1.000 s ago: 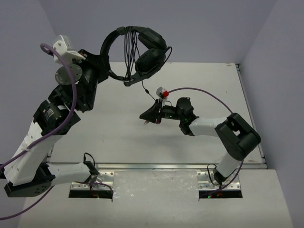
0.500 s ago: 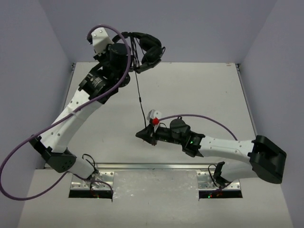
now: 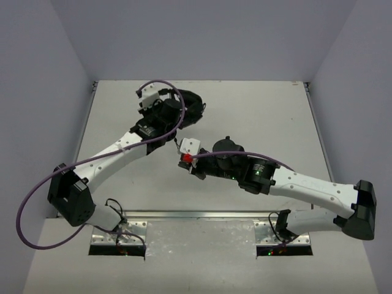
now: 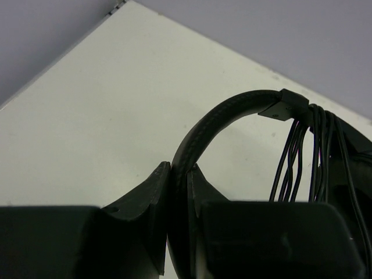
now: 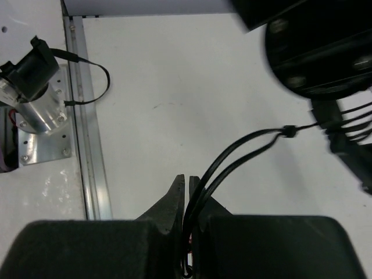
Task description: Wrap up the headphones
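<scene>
The black headphones [image 3: 195,105] hang over the table's far middle, partly hidden by my left arm. My left gripper [image 3: 149,109] is shut on the arched headband [image 4: 232,113]; in the left wrist view its jaws [image 4: 180,170] pinch the band. Several turns of thin black cable [image 4: 308,151] hang wound round the headband on the right. My right gripper [image 3: 191,166] sits just in front of the headphones. In the right wrist view it [image 5: 187,179] is shut on a doubled length of the cable [image 5: 232,158], which runs up and right to a small clip [image 5: 289,131].
The left arm's black wrist [image 5: 319,46] fills the top right of the right wrist view. A metal base post [image 5: 35,87] and rail [image 5: 87,145] stand at the table's near edge. Purple robot cables [image 3: 37,202] loop beside both arms. Grey walls close in the table.
My left arm has brought the headphones down from high in the air to a lower height above the table. My right gripper has moved up, closer to them, still holding the cable.
</scene>
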Controlling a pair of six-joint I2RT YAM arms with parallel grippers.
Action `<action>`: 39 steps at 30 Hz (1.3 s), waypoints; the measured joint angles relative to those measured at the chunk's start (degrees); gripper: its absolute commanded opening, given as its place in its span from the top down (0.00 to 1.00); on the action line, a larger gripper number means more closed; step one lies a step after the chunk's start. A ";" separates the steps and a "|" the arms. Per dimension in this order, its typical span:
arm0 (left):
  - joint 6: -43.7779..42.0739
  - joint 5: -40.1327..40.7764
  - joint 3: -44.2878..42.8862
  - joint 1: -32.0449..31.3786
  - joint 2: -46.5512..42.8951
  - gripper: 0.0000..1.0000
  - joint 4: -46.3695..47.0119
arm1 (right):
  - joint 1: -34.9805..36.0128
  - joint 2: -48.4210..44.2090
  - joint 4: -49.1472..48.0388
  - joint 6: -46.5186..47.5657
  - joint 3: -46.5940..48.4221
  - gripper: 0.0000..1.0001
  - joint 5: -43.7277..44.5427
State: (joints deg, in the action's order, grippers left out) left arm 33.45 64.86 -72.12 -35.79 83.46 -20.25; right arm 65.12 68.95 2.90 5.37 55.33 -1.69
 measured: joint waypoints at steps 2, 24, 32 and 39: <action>-0.61 -2.38 8.61 0.00 -3.58 1.00 5.38 | -1.18 0.00 2.67 1.86 2.36 0.99 0.20; -16.44 -39.41 50.99 -4.09 -28.59 1.00 48.57 | -21.40 12.17 11.37 24.76 16.39 0.99 9.81; -13.88 -41.38 51.87 -4.28 -39.71 1.00 43.58 | -23.28 17.94 6.40 30.18 16.50 0.99 11.85; -11.26 -39.36 43.63 -3.56 -37.40 1.00 33.00 | -28.74 17.90 5.64 19.91 15.98 0.84 1.90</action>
State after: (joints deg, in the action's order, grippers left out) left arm 22.20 25.50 -28.49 -39.35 46.06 12.75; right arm 36.38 86.85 8.54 25.28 71.31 0.21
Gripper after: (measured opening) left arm 0.119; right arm 0.137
